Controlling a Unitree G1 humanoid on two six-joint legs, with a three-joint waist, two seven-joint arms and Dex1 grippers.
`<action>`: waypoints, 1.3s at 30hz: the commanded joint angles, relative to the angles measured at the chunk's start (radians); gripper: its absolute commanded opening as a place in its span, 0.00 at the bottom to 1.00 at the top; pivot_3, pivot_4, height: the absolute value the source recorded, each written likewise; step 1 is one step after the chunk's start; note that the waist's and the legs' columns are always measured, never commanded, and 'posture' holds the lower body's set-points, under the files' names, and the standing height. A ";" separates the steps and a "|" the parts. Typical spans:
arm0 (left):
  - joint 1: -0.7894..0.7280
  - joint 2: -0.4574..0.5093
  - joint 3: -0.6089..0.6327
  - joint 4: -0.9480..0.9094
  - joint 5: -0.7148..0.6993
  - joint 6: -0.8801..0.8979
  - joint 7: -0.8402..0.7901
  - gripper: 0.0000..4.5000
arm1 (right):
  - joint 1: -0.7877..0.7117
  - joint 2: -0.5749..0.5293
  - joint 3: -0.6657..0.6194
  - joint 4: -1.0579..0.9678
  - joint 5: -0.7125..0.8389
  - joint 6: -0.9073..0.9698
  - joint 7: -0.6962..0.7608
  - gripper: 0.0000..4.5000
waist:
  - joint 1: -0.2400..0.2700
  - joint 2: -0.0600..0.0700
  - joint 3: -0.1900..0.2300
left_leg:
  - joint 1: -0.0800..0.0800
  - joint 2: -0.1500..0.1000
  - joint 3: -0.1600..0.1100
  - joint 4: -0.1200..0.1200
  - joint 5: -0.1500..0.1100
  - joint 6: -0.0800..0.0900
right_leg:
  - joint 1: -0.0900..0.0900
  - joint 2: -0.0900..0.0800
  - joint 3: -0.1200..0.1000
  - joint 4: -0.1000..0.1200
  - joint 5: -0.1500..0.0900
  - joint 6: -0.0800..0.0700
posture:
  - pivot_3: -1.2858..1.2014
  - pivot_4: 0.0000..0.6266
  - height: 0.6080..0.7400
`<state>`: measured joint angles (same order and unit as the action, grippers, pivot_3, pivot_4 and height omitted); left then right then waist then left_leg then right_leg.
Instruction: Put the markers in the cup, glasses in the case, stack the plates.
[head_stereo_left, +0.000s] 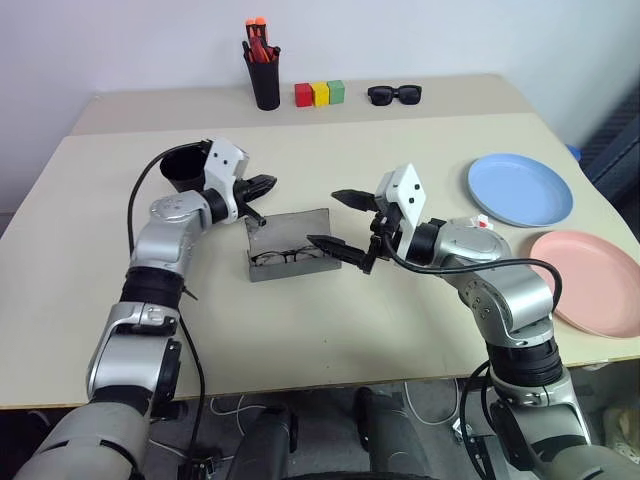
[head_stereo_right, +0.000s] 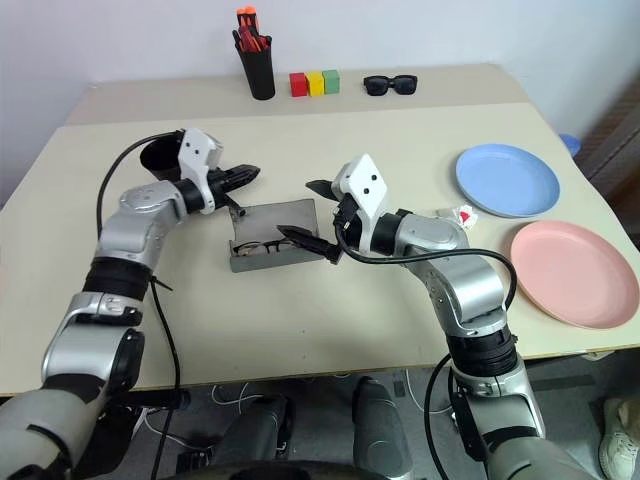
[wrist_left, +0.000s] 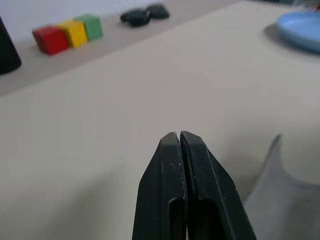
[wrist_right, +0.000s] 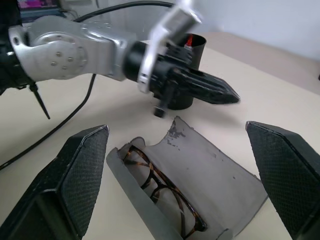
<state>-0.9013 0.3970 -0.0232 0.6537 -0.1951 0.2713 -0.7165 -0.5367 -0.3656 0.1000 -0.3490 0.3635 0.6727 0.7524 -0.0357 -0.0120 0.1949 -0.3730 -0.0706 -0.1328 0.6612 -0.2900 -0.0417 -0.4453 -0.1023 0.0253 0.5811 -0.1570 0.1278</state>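
The grey case (head_stereo_left: 290, 245) is lying open near the middle of the table (head_stereo_left: 330, 320), its lid tipped back, and the glasses (wrist_right: 165, 192) are resting inside its lower half. The left gripper (head_stereo_left: 262, 186) is hanging just above the case's far left corner with its two black fingers pressed together and nothing between them, as the left wrist view shows plainly. The right gripper (head_stereo_left: 340, 222) is hovering at the case's right end, its jaws standing wide apart and holding nothing; one finger is sitting over the case's near right corner, the other further back above the table. The black cup (head_stereo_left: 184, 168) is standing just behind the left wrist, with something red showing inside it in the right wrist view. The light blue plate (head_stereo_left: 520, 188) and the pink plate (head_stereo_left: 590, 280) are lying side by side, unstacked, at the table's right edge, well apart from the case
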 joint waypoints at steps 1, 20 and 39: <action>-0.053 -0.005 -0.012 0.019 0.017 0.072 -0.015 0.00 | 0.001 -0.005 0.010 -0.019 -0.004 -0.032 -0.014 1.00 | -0.003 0.000 0.000 | 0.000 0.000 0.000 0.000 0.000 0.000 | 0.000 0.000 0.000 0.000 0.000 0.000 | 0.52 0.24 1.00; 0.010 0.054 -0.048 -0.200 -0.038 0.453 -0.186 0.00 | -0.005 -0.015 0.052 -0.009 -0.029 -0.057 -0.046 1.00 | -0.004 0.000 0.000 | 0.000 0.000 0.000 0.000 0.000 0.000 | 0.000 0.000 0.000 0.000 0.000 0.000 | 0.52 0.24 1.00; 0.339 0.136 -0.098 -0.823 -0.110 0.674 -0.143 0.00 | -0.028 -0.019 0.064 0.033 -0.063 -0.095 -0.054 1.00 | -0.004 0.000 0.000 | 0.001 0.000 -0.001 0.000 0.000 0.000 | 0.000 0.000 0.000 0.001 0.000 0.000 | 0.52 0.24 1.00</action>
<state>-0.5707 0.5192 -0.1263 -0.1163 -0.2947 0.9370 -0.8699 -0.5411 -0.3834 0.1701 -0.3047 0.2992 0.6017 0.6992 -0.0393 -0.0119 0.1949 -0.3722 -0.0703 -0.1334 0.6614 -0.2900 -0.0418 -0.4451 -0.1023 0.0255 0.5823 -0.1572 0.1275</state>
